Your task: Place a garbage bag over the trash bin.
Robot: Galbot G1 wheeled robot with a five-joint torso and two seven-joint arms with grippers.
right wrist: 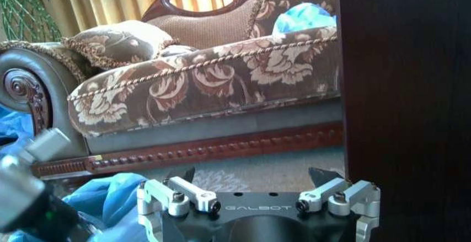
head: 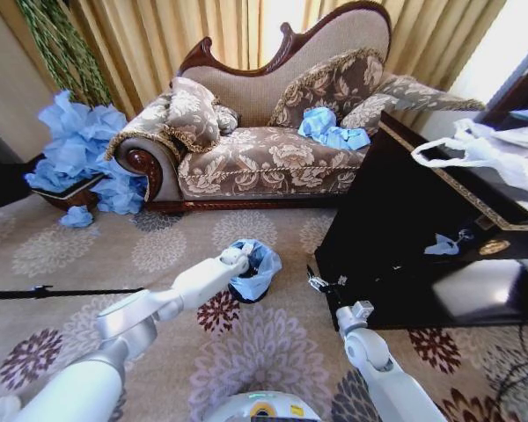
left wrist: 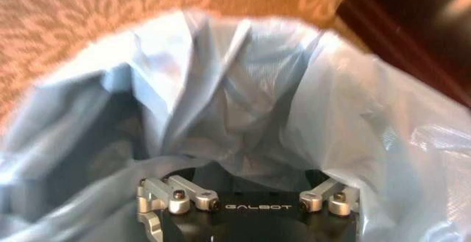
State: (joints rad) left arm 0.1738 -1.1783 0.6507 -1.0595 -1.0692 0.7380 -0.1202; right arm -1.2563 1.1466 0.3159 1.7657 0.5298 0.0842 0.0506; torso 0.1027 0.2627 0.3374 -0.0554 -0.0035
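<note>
The left pincer reaches into the garbage bag lining the trash bin; its jaws are wide open. The right pincer waits spread beside the dark surface. Open carpet lies all around the bin.

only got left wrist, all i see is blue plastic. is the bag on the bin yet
Observer: The head view shows the garbage bag draped over the top of the trash bin, with the left pincer at its rim.
Operator: wheres the right arm
Observer: The right pincer is apart from the bin, beside the dark cabinet, open and empty.
Operator: other bags around
Observer: Loose blue bags lie on the sofa.
</note>
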